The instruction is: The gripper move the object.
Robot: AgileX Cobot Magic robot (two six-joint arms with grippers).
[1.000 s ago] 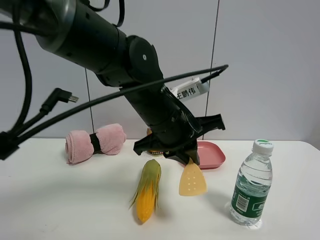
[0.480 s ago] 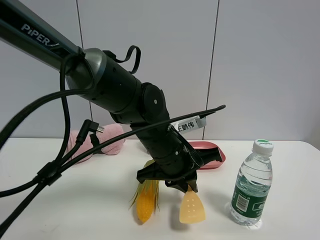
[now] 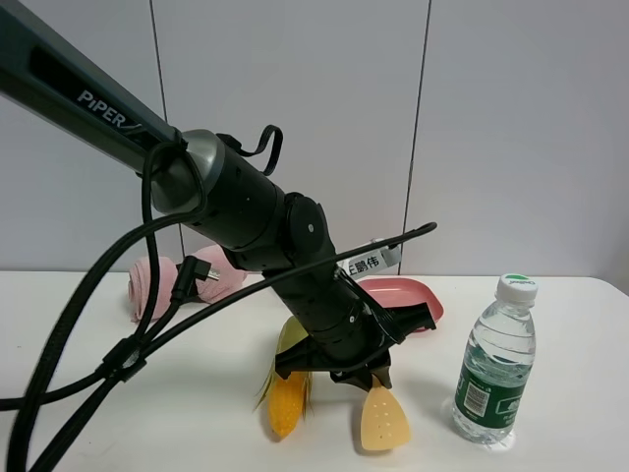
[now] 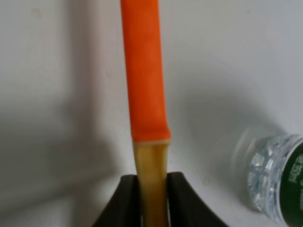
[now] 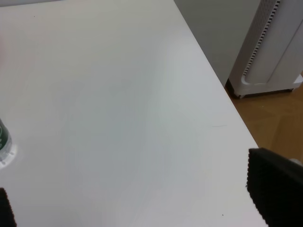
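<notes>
Left claw (image 3: 371, 379) pinched spatula (image 3: 383, 425) at neck. Blade hung below claw, low over near bench (image 3: 570, 393), between corn (image 3: 287, 408) and bottle (image 3: 494, 364). Right claw (image 5: 142, 208) spread wide. One spatula, one corn, one bottle.

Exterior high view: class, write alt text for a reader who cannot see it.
The left gripper holds a pale-yellow spatula blade-down over a white table, jaws shut on it. In view, a corn cob lies left of it and a water bottle stands right.
</notes>
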